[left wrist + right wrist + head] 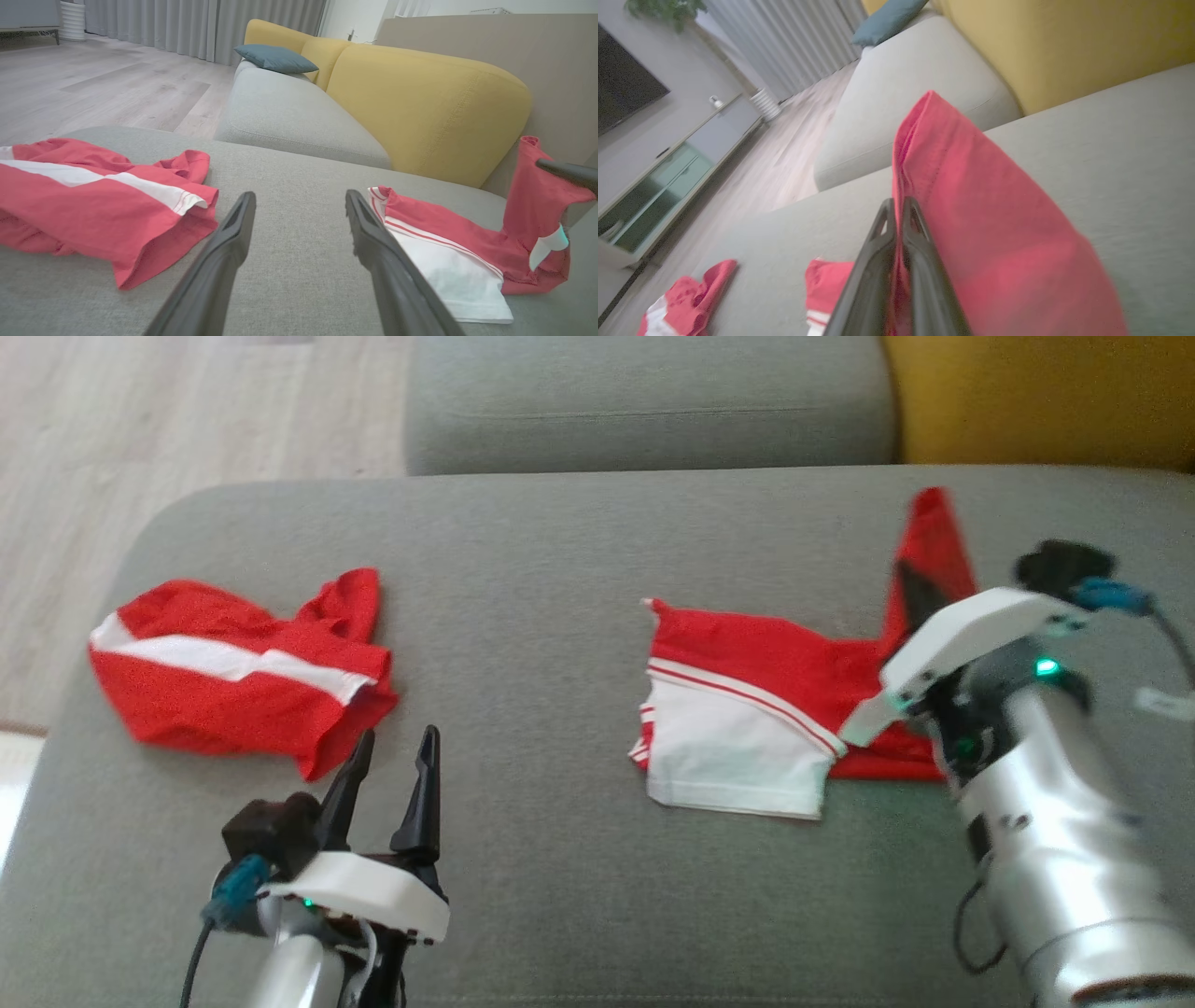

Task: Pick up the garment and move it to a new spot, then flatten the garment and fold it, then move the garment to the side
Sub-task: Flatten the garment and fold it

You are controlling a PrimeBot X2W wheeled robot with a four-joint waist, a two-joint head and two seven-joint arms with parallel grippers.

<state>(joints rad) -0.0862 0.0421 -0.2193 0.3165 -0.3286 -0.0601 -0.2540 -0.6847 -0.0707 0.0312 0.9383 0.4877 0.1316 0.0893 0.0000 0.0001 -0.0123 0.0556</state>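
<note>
While the left hand (398, 739) was spread open over the grey sofa (560, 569), the right hand (899, 203) pinched a raised red corner of the garment (747, 658).

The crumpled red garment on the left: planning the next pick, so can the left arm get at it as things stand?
Probably yes: the left gripper is open and empty beside the crumpled garment, with only bare cushion between them.

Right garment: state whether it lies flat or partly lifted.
Partly lifted: right gripper holds one red end of the garment up; the white part lies on the couch.
</note>
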